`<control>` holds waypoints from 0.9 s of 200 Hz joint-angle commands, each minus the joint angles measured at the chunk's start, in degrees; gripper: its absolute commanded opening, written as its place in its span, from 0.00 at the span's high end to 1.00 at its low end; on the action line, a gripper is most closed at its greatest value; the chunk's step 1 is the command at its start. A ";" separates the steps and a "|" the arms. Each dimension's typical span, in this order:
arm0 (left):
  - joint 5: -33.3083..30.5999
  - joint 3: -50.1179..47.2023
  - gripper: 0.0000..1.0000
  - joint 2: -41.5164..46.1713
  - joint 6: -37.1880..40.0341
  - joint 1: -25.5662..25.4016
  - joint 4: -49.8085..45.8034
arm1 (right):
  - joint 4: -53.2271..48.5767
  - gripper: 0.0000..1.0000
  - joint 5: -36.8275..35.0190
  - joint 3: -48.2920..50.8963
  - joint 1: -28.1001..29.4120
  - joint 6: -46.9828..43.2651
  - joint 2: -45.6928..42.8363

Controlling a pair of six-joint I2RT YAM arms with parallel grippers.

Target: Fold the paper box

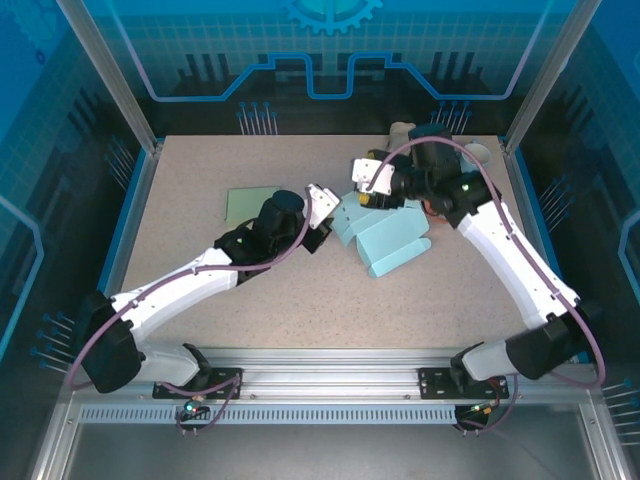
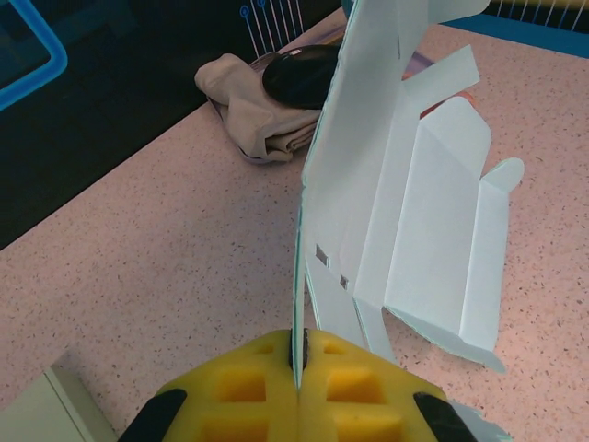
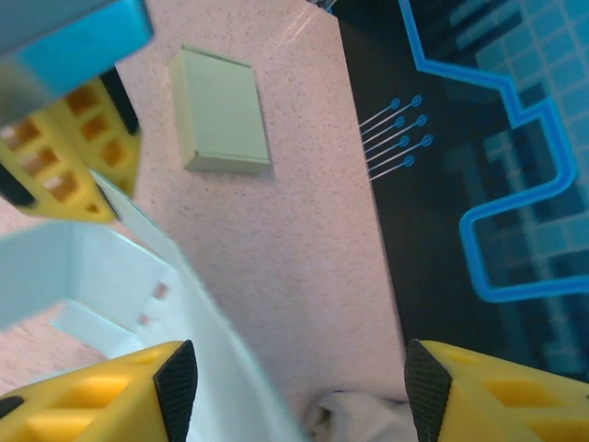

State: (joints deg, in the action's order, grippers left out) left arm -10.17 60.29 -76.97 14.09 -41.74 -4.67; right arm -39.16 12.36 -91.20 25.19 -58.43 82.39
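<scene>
Left pincer (image 2: pixel 299 387) clenched on upright edge of paper box (image 2: pixel 433 230); right pincer (image 3: pixel 299 368) spread wide beside its panel; open worktop (image 1: pixel 300 300) toward the arms.

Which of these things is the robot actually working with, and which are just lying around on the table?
In the job:
- paper box
- left gripper, shut on the edge of one of its panels
- right gripper, jaws apart with a panel between them

Lying about:
- flat green box
- beige cloth
</scene>
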 commanded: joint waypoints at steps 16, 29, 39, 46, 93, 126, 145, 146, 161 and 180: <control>-0.51 2.30 1.00 -0.29 1.82 0.76 -2.14 | -13.02 0.44 -5.80 -7.66 -0.49 -17.34 3.57; -0.63 3.32 1.00 -1.56 1.75 0.89 -2.51 | -14.83 0.49 -8.44 -9.19 -0.49 -18.71 4.71; -0.75 4.30 1.00 -2.63 1.85 0.87 -3.01 | -16.23 0.49 -10.49 -10.06 -0.49 -19.69 5.29; -0.93 4.85 1.00 -3.27 1.83 0.89 -3.32 | -16.44 0.49 -12.27 -10.08 -0.47 -20.27 5.47; -0.59 5.80 1.00 -4.99 1.36 0.88 -3.60 | -14.56 0.49 -19.04 -8.05 -0.08 -24.12 5.33; 0.10 5.34 1.00 -4.25 1.31 0.95 -3.77 | -13.59 0.49 -21.87 -6.21 -0.23 -25.13 5.24; 0.05 4.93 1.00 -3.73 1.20 0.83 -3.63 | -13.16 0.49 -22.23 -5.36 -0.31 -25.49 5.32; 0.15 4.88 1.00 -3.68 1.16 0.80 -3.57 | -13.10 0.49 -22.18 -5.38 -0.36 -25.50 5.37; 0.83 4.62 1.00 -3.37 1.18 0.89 -3.33 | -12.51 0.50 -22.13 -5.35 -0.32 -25.74 5.54; 0.46 4.57 1.00 -3.20 1.23 0.86 -3.55 | -13.04 0.51 -22.01 -5.81 -0.13 -25.93 6.15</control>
State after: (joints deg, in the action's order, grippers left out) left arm -10.24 64.25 -81.71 15.16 -41.19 -8.16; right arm -52.23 -8.75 -97.06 25.08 -83.26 88.01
